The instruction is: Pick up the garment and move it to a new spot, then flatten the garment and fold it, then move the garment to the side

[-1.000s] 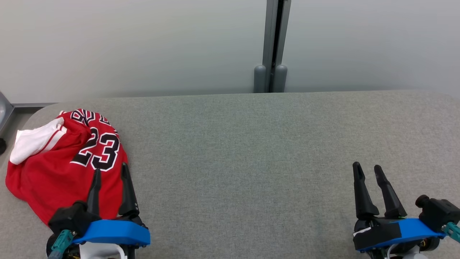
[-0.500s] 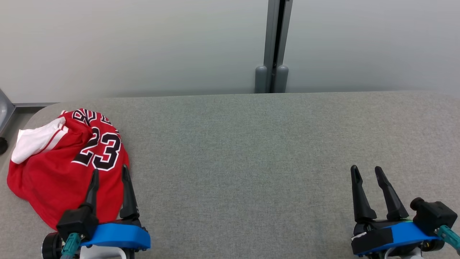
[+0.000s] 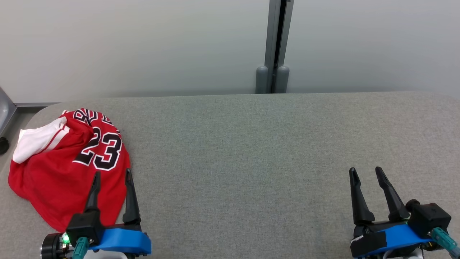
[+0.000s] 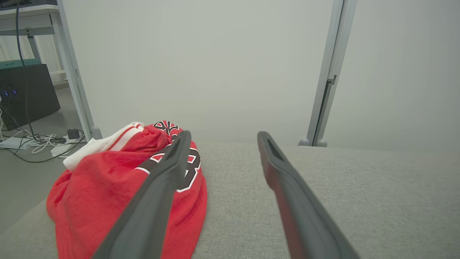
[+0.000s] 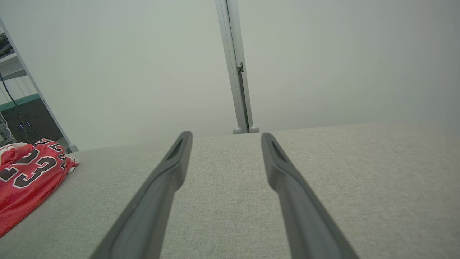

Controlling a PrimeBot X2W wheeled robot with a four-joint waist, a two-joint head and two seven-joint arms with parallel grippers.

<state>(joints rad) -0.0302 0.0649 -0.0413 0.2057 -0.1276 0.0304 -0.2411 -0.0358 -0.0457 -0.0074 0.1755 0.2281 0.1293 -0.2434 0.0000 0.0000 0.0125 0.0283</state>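
Here, the head view shows the jersey bunched at the surface's left end, the left pincer wide over its edge, the right pincer wide, well apart; the left wrist view has the jersey close ahead, the right wrist view far left.
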